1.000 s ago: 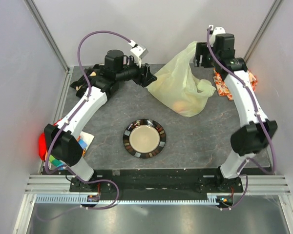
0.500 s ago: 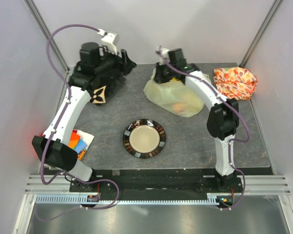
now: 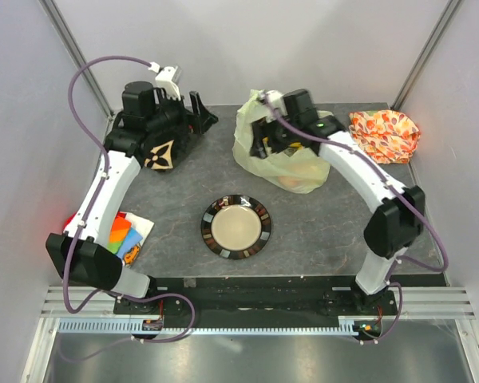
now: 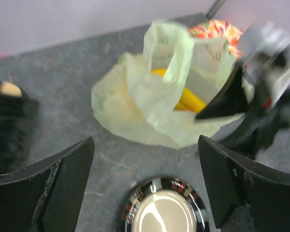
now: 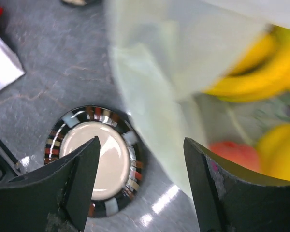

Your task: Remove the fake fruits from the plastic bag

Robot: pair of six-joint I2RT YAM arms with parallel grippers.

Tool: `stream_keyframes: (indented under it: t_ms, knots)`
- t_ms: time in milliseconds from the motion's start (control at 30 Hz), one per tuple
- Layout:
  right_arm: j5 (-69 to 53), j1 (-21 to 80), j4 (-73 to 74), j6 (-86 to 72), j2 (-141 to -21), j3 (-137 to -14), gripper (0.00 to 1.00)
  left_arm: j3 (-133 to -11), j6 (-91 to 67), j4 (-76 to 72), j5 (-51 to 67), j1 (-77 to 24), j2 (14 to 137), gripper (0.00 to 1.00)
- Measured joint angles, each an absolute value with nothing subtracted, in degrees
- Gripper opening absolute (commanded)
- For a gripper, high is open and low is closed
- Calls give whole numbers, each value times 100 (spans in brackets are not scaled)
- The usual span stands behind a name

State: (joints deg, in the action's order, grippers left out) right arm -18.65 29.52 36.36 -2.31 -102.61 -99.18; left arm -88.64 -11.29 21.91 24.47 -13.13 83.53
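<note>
From above, my left gripper [image 3: 201, 112] hangs over the black cloth [image 3: 164, 152] at the far left of the table [image 3: 319, 231], well apart from the plastic bag [image 3: 251, 152]. My right gripper [image 3: 262, 142] is right at the bag's left side, at the far middle of the table. An orange shape shows dimly through the film. A plate [image 3: 236, 226] lies nearer to me, and an orange patterned cloth [image 3: 383, 134] is far right.

In my left wrist view, my fingers [image 4: 63, 179] are wide apart with nothing between them. The bag stands open ahead, with bananas [image 4: 186, 99] inside.

In my right wrist view, my fingers [image 5: 77, 183] are also apart, and I see no grip on the film. Inside the bag lie the bananas, a peach [image 5: 229, 152] and a yellow oval fruit [image 5: 280, 150].
</note>
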Motion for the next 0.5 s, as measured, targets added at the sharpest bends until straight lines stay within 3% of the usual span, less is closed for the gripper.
stream_keyframes:
  t_ms: [200, 367, 500]
  knots:
    - [-2517, 1645, 3625, -587, -9421, -9371, 79, -8691, -1288, 2213, 2698, -1723, 8683, 99]
    - [-2877, 1577, 3461, -775, -9295, -9144, 78, -9382, -1302, 2036, 2635, -2233, 9553, 99]
    - [-2993, 1640, 3435, -799, -9312, -9109, 76, -10475, -1273, 2064, 1776, -2613, 10492, 98]
